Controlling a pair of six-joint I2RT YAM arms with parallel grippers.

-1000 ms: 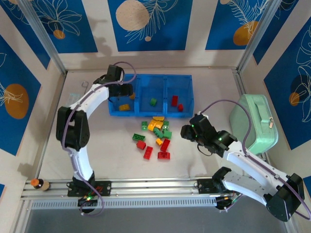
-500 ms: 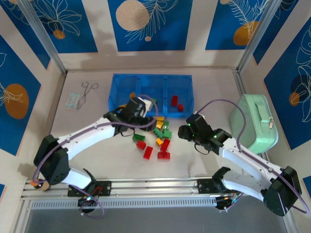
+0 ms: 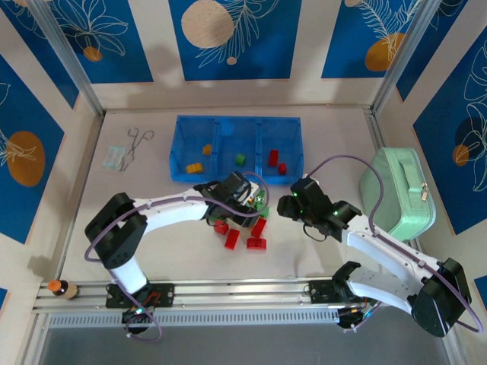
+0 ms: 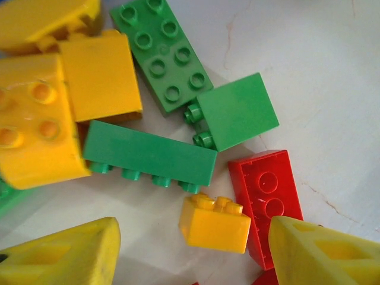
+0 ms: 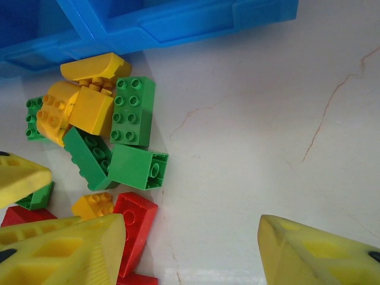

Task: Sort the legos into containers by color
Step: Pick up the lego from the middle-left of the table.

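L gripper (image 4: 190, 261) is open, fingers (image 4: 65, 255) either side of a small yellow lego (image 4: 214, 223) that sits just ahead of the tips, not gripped; a red brick (image 4: 266, 187) lies right beside it. R gripper (image 5: 193, 249) is open wide over bare table (image 5: 267, 119), holding nothing, w/ the pile (image 5: 101, 130) off by one finger. Bricks are glossy, studded, in red, green and yellow-orange, and lie just in front of the blue tray (image 3: 236, 119). Tray holds yellow in the L compartment, green mid, red R.
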